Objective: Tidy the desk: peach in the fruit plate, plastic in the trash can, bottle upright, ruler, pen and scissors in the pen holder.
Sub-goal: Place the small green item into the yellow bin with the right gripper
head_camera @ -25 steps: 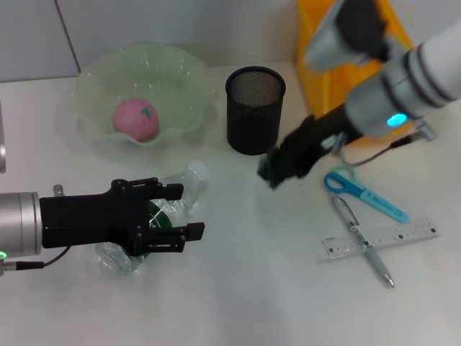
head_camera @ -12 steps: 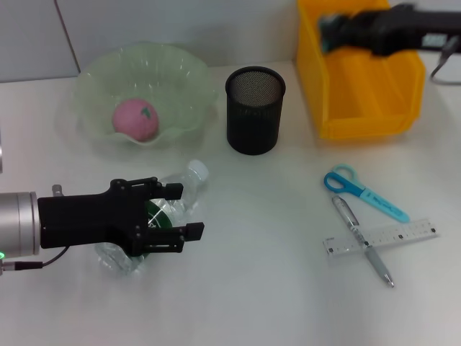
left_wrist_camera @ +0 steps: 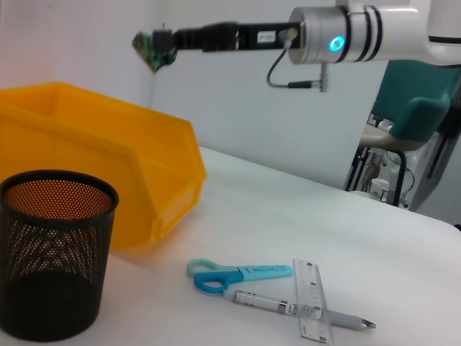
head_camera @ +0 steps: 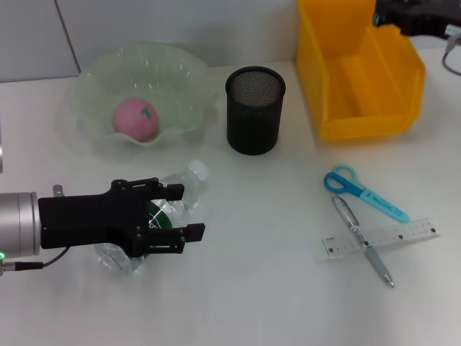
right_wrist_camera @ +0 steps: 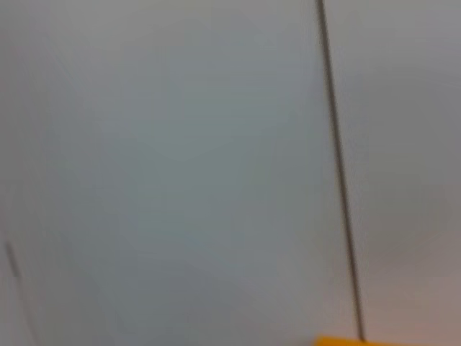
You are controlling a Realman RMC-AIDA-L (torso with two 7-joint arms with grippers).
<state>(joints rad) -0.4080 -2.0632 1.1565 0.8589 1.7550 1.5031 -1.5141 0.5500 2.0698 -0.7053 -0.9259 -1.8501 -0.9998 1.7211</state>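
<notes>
head view: the left end effector (head_camera: 169, 211), matte black and boxy, hovers at about 8 o'clock above the white bench (head_camera: 259, 288), its fingers spread open above a clear, crinkled plastic bottle (head_camera: 173, 194) that lies on its side with the white cap toward 1 o'clock. a pink peach (head_camera: 135, 119) rests in the pale green, wavy-rimmed fruit plate (head_camera: 194, 86) at 11 o'clock. the round black mesh pen holder (head_camera: 255, 110) stands near 12 o'clock, with the glossy yellow trash can (head_camera: 360, 72), an open-fronted bin, at 1 o'clock. at 4 o'clock lie blue-handled scissors (head_camera: 364, 191), a silvery pen (head_camera: 362, 241) and a clear ruler (head_camera: 378, 239) crossing over the pen; open bench surrounds them. the right end effector (head_camera: 382, 14) is at the top edge, above the bin's far rim.

left wrist view: the right end effector (left_wrist_camera: 155, 50) hangs high over the yellow bin (left_wrist_camera: 94, 166), closed on a small crumpled green piece of plastic (left_wrist_camera: 153, 52). the mesh holder (left_wrist_camera: 54, 263), scissors (left_wrist_camera: 238, 274), pen (left_wrist_camera: 295, 310) and ruler (left_wrist_camera: 311, 299) lie below.

right wrist view: only a plain grey wall with one dark seam, and a sliver of yellow.
</notes>
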